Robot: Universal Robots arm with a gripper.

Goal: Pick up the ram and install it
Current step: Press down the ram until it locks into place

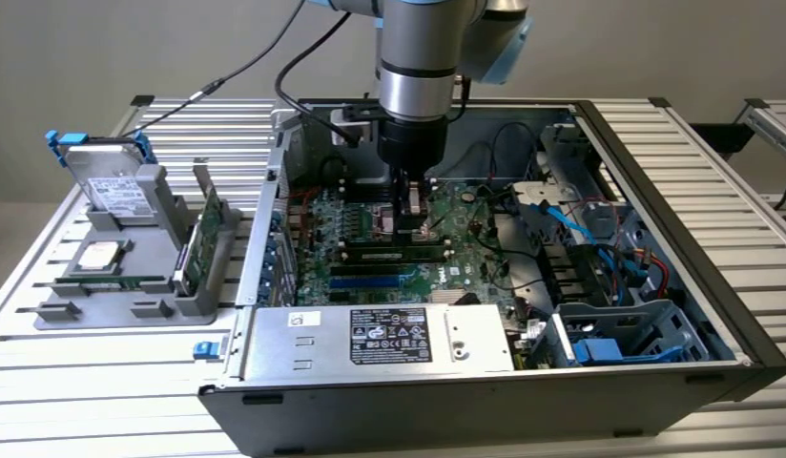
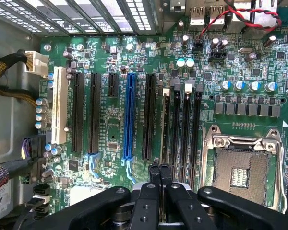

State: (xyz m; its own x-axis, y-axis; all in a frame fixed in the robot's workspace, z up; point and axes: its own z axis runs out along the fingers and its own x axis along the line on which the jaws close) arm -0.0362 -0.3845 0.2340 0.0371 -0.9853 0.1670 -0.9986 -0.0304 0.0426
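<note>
This looks like a robotics lab or test bench. An open computer case (image 1: 648, 277) with its motherboard (image 2: 134, 96) exposed sits on a table of ribbed aluminium rails (image 1: 100, 353). A grey holder (image 1: 126, 277) beside it presents spare computer parts, and a robot arm (image 1: 419, 67) is over the case.

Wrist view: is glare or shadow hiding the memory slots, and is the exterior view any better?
Wrist view: evenly lit, memory slots sharp, mild shine on the CPU socket frame, gripper close and soft. Exterior view: the arm casts no clear shadow on the motherboard; slots are visible but small and less sharp.
</note>
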